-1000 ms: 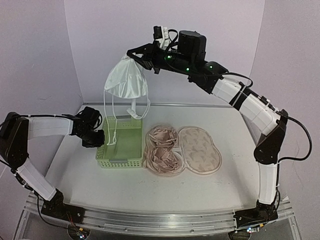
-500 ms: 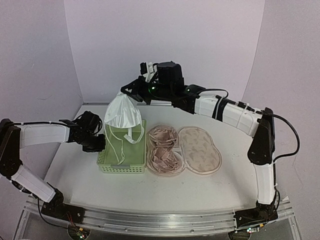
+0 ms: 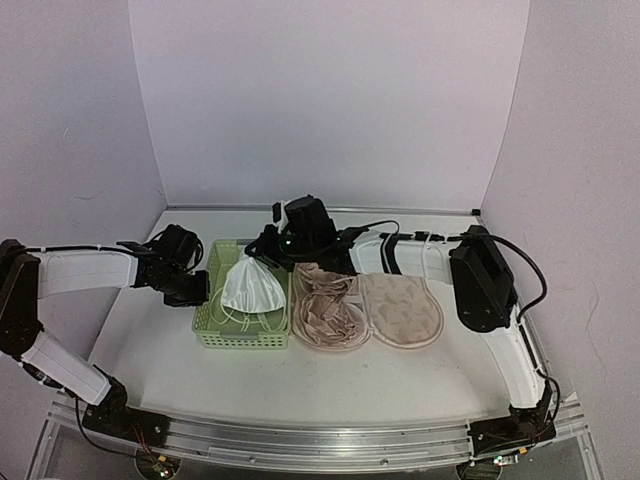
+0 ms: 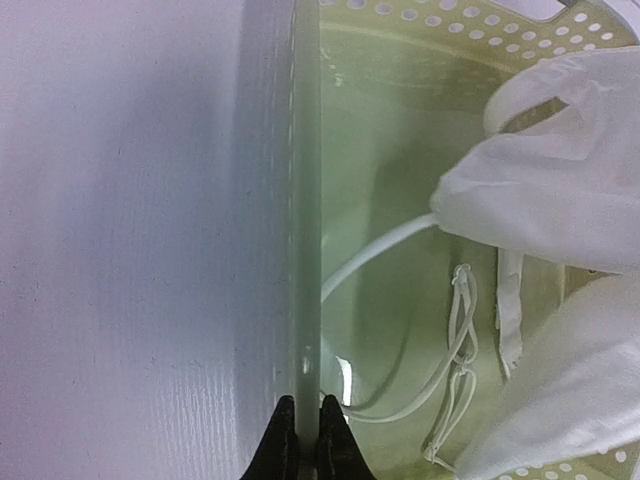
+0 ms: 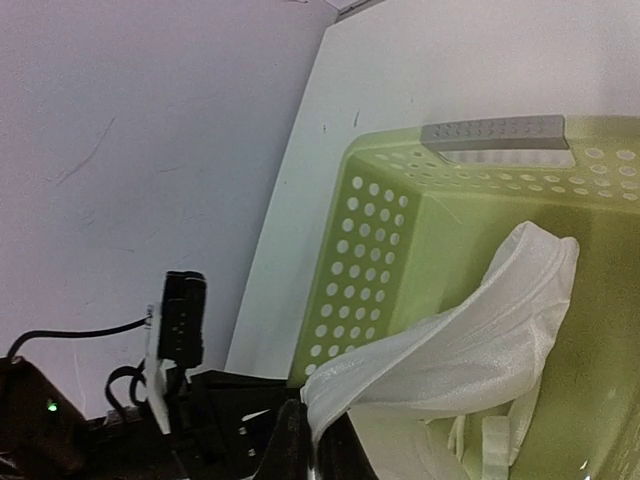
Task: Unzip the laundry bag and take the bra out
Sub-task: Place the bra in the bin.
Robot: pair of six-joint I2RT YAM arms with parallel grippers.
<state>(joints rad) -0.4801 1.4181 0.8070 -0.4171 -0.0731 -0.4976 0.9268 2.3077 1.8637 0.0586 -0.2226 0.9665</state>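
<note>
The beige printed laundry bag (image 3: 400,308) lies unzipped and spread open on the table, its crumpled inner half (image 3: 325,308) next to the basket. The white bra (image 3: 252,288) hangs into the light green basket (image 3: 240,335), straps trailing. My right gripper (image 3: 262,252) is shut on the bra's top edge (image 5: 345,390) just above the basket's far rim. My left gripper (image 3: 197,285) is shut on the basket's left wall (image 4: 305,260), the wall pinched between the fingertips (image 4: 330,445). The bra also shows in the left wrist view (image 4: 560,160).
The basket's perforated walls (image 5: 375,250) surround the bra. The right arm stretches low across the table's back, over the bag. The back wall and the side walls close in the table. The left arm lies along the table's left side.
My right gripper has come down from high above the table with the bra, lowering it into the basket. The left gripper has stayed on the basket wall.
</note>
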